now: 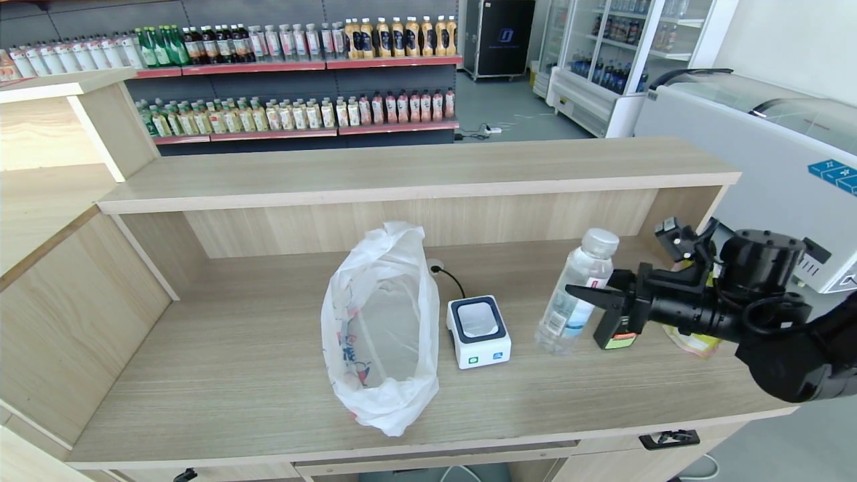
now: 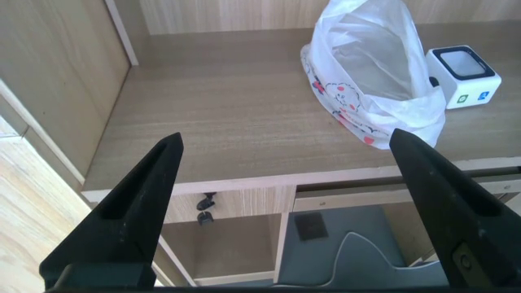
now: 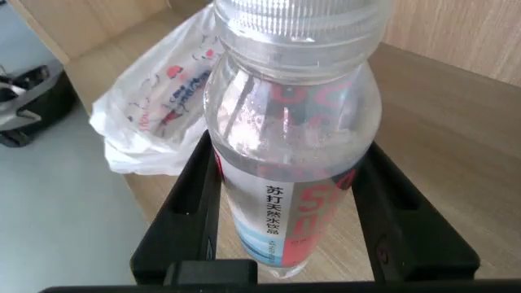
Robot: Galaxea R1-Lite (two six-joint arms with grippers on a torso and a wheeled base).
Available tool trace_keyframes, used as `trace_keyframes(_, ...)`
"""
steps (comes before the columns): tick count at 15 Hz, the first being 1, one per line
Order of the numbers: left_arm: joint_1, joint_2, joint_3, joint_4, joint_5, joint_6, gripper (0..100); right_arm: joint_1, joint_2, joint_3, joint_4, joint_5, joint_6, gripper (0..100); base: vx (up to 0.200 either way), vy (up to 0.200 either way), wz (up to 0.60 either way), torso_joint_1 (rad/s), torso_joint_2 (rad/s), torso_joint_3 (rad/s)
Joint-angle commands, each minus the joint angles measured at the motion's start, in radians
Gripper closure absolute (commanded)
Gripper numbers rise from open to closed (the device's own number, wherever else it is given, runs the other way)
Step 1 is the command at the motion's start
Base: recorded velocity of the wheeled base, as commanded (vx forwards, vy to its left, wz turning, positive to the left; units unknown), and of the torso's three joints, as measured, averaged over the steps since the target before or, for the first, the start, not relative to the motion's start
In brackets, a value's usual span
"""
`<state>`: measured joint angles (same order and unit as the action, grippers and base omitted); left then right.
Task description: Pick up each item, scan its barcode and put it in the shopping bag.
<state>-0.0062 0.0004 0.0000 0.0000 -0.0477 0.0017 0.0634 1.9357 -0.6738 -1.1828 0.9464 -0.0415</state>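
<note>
Water bottle (image 1: 568,320), tilted, clamped by right gripper (image 1: 584,313) beside scanner (image 1: 477,331); left gripper (image 2: 286,138) spread.

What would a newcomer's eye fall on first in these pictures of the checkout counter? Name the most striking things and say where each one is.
First comes the clear water bottle, tilted in the air over the right part of the wooden counter, with the right gripper at it. Next is the open white shopping bag in the middle of the counter. The small white scanner sits between the bag and the bottle.
</note>
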Motion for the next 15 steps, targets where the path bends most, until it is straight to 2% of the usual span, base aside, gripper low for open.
trace_keyframes(1, 0.0, 0.001, 0.0, 0.0, 0.0, 0.0, 0, -0.007, -0.337, -0.046, 0.117, 0.143, 0.224, 100, 0.0, 0.0, 0.0, 0.0, 0.0, 0.0)
trace_keyframes(5, 0.0, 0.001, 0.0, 0.0, 0.0, 0.0, 0, -0.016, -0.515, -0.082, 0.107, 0.364, 0.609, 100, 0.0, 0.0, 0.0, 0.0, 0.0, 0.0)
trace_keyframes(7, 0.0, 0.001, 0.0, 0.0, 0.0, 0.0, 0, -0.014, -0.541, -0.081, 0.089, 0.448, 0.692, 100, 0.0, 0.0, 0.0, 0.0, 0.0, 0.0)
trace_keyframes(11, 0.0, 0.001, 0.0, 0.0, 0.0, 0.0, 0, 0.053, -0.58, -0.105, 0.089, 0.46, 0.813, 100, 0.0, 0.0, 0.0, 0.0, 0.0, 0.0)
trace_keyframes(15, 0.0, 0.001, 0.0, 0.0, 0.0, 0.0, 0, 0.111, -0.61, -0.119, 0.095, 0.46, 0.851, 100, 0.0, 0.0, 0.0, 0.0, 0.0, 0.0)
